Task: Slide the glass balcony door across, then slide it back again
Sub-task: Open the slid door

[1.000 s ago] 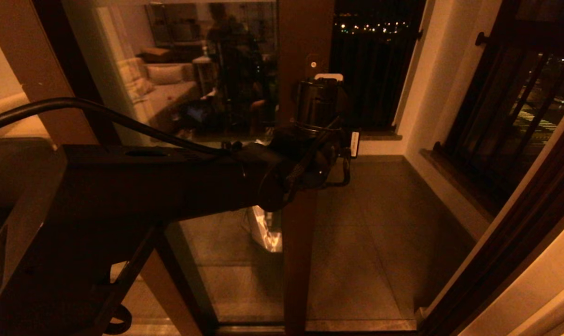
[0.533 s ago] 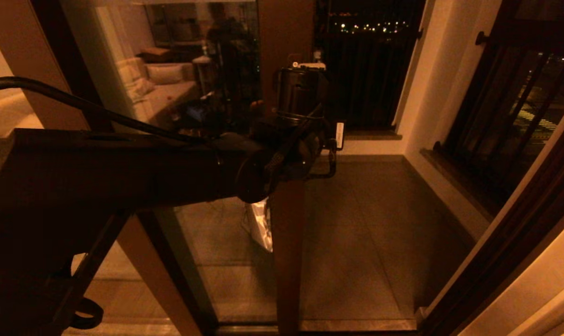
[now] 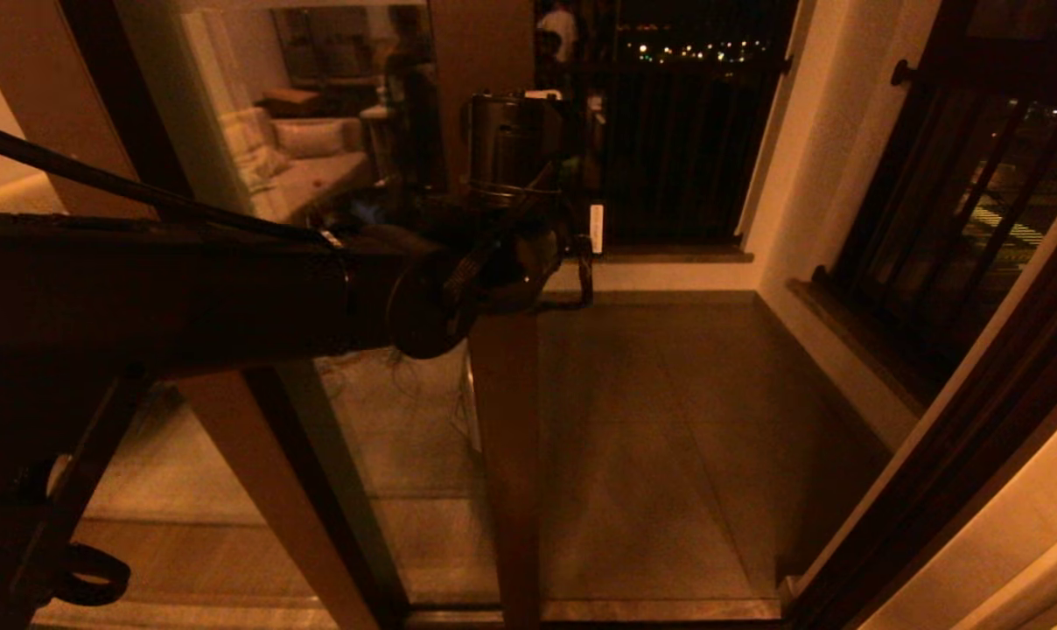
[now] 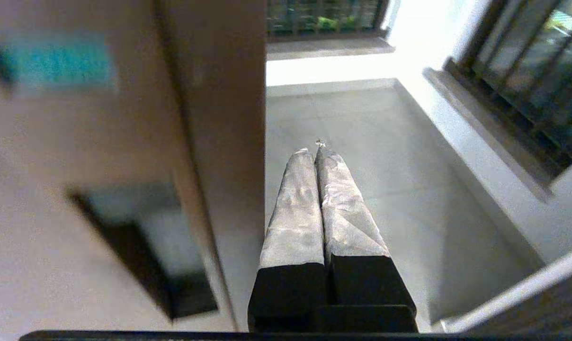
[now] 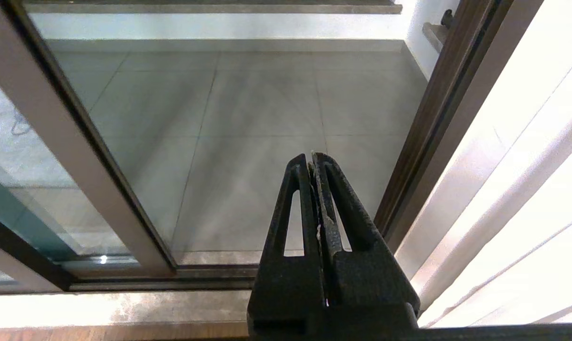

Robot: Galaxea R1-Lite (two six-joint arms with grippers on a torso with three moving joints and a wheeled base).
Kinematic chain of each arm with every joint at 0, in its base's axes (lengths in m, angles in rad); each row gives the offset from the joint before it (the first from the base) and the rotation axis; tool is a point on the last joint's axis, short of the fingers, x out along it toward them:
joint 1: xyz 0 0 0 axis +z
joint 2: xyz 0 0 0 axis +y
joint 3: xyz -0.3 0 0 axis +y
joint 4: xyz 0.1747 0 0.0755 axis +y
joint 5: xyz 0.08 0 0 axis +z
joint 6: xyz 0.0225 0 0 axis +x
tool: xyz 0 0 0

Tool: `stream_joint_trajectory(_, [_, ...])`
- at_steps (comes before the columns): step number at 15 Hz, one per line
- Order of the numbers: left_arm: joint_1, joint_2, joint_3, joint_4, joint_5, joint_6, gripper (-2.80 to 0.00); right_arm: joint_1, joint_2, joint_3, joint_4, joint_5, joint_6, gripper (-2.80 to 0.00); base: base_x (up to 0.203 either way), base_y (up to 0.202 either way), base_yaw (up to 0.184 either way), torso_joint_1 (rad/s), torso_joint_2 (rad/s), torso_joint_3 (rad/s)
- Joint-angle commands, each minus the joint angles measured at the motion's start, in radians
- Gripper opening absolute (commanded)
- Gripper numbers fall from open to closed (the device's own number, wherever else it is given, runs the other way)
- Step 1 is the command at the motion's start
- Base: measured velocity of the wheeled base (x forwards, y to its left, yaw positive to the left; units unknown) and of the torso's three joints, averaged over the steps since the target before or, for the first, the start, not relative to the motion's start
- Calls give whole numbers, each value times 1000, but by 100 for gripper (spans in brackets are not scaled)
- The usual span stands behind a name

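The glass balcony door (image 3: 504, 455) stands partly slid to the left, its dark brown upright edge near the middle of the head view and room reflections in its pane. My left gripper (image 3: 528, 105) is raised at that upright, on its right side. In the left wrist view the left gripper (image 4: 314, 150) is shut and holds nothing, and its taped fingers (image 4: 293, 208) lie right alongside the door (image 4: 219, 94) edge. My right gripper (image 5: 311, 158) is shut and empty, low over the sill. It faces the opening beside the door (image 5: 68, 142).
The tiled balcony floor (image 3: 668, 437) shows through the opening. A black-barred railing (image 3: 686, 149) closes the far end, and more bars (image 3: 957, 219) line the right wall. The dark door jamb (image 3: 931, 490) stands at the right, with a pale curtain (image 5: 518, 189) beside it.
The door's upright edge and my left gripper have moved left together, widening the opening. The left gripper also sits higher in the head view.
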Motion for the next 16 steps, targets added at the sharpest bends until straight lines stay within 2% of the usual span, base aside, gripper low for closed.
stream_joint_trajectory(1, [16, -24, 4, 1, 0, -1, -280, 0, 1, 0, 0, 0, -1, -280, 0, 0, 0, 0, 0, 0])
stream_joint_trajectory(7, [78, -78, 51, 2, -2, -1, -280, 0, 1, -1, 0, 0, -1, -280, 0, 0, 0, 0, 0, 0])
stream_joint_trajectory(12, [103, -168, 169, 1, -5, -5, -280, 0, 1, 0, 0, 0, -1, -280, 0, 0, 0, 0, 0, 0])
stream_joint_trajectory(16, [136, -204, 202, 1, -3, -7, -280, 0, 1, 0, 0, 0, -1, -280, 0, 0, 0, 0, 0, 0])
